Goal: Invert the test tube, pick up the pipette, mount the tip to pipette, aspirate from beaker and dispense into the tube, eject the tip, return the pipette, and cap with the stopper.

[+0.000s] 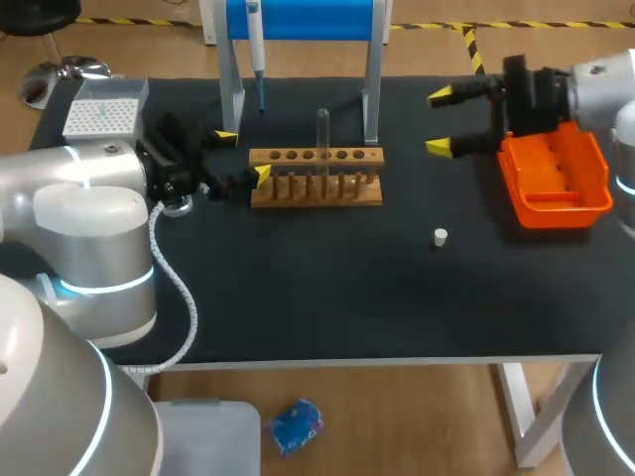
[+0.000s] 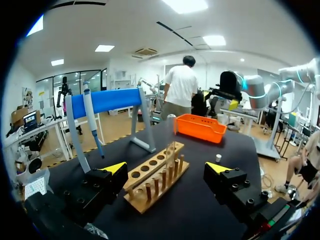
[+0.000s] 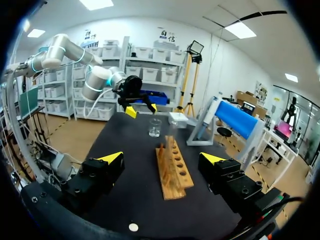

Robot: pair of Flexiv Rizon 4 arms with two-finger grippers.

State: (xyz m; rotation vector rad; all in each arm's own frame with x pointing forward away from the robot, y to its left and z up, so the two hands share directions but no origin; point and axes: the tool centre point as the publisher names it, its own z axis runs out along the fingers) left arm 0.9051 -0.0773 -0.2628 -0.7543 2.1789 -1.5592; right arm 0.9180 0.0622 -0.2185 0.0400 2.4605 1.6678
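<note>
The left gripper (image 1: 244, 156) and the right gripper (image 1: 440, 121) both have fingers spread wide, holding nothing. The tube (image 1: 322, 134) stands in the rack (image 1: 316, 188) near the table's (image 1: 397, 317) back edge.

The long rack of pale brown wood (image 1: 316, 177) just ahead of the left claw (image 1: 243, 156) looks smooth and dull, with plain wooden pegs. The thin see-through tube (image 1: 322, 134) standing in it is shiny like glass. The orange plastic tray (image 1: 556, 178) right under the right claw (image 1: 441, 122) is smooth and a bit shiny. Each claw is dull black with bright yellow tips that look like plastic. The black table (image 1: 347, 297) is flat and matt.
</note>
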